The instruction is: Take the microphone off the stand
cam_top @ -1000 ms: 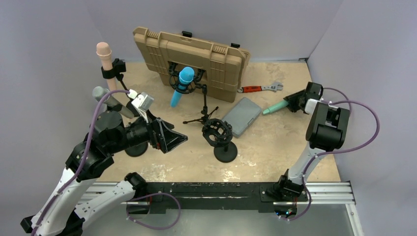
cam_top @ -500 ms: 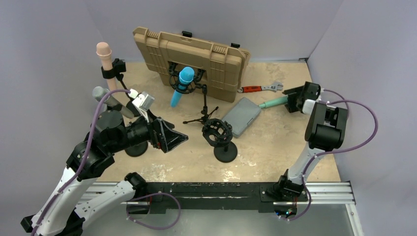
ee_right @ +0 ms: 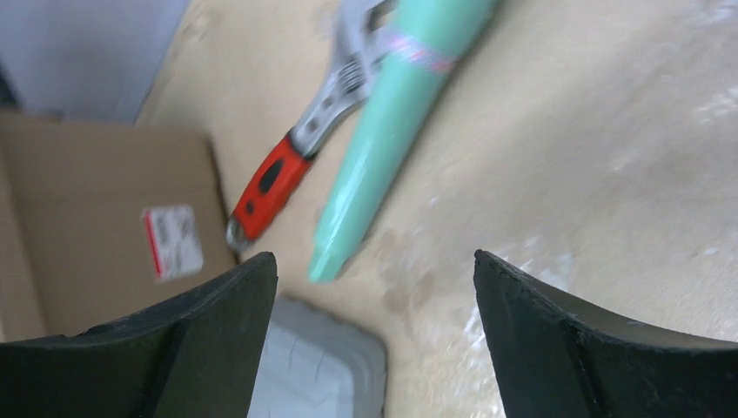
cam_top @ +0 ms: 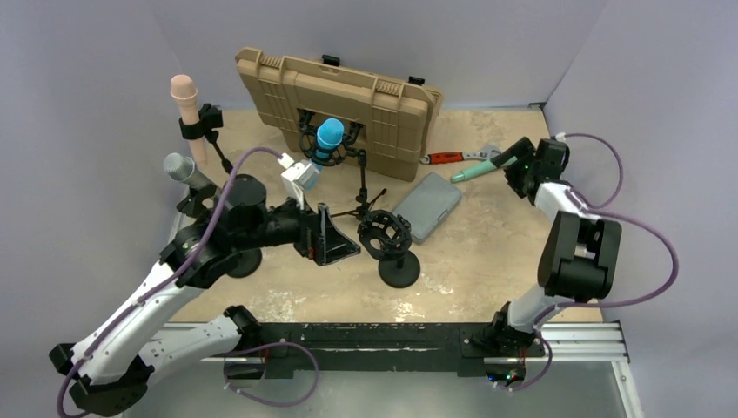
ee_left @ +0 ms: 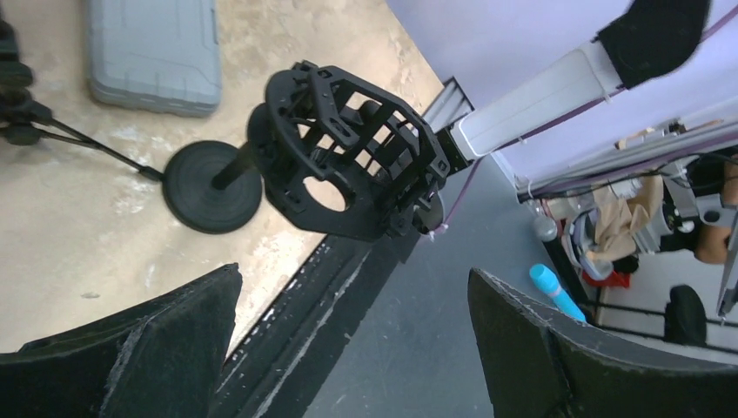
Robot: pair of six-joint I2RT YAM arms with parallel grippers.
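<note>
Right wrist view: the right gripper point(ee_right: 370, 257) has its jaws wide apart, holding nothing. The green microphone point(ee_right: 396, 131) lies on the desk point(ee_right: 609, 174) at upper centre, just beside the wrench point(ee_right: 296, 165), apparently laid there out of the way. The left gripper point(ee_left: 352, 274), jaws equally wide and empty, faces the bare stand point(ee_left: 348, 165), perhaps to steady it.

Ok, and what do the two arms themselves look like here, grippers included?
They are built alike. The left arm and right arm have white lower links with chunky black joint housings above, and a purple cable loops along each. The left gripper and right gripper each have two broad, matte black, wedge-shaped fingers. A small white box sits on the left wrist. No markings are readable.
</note>
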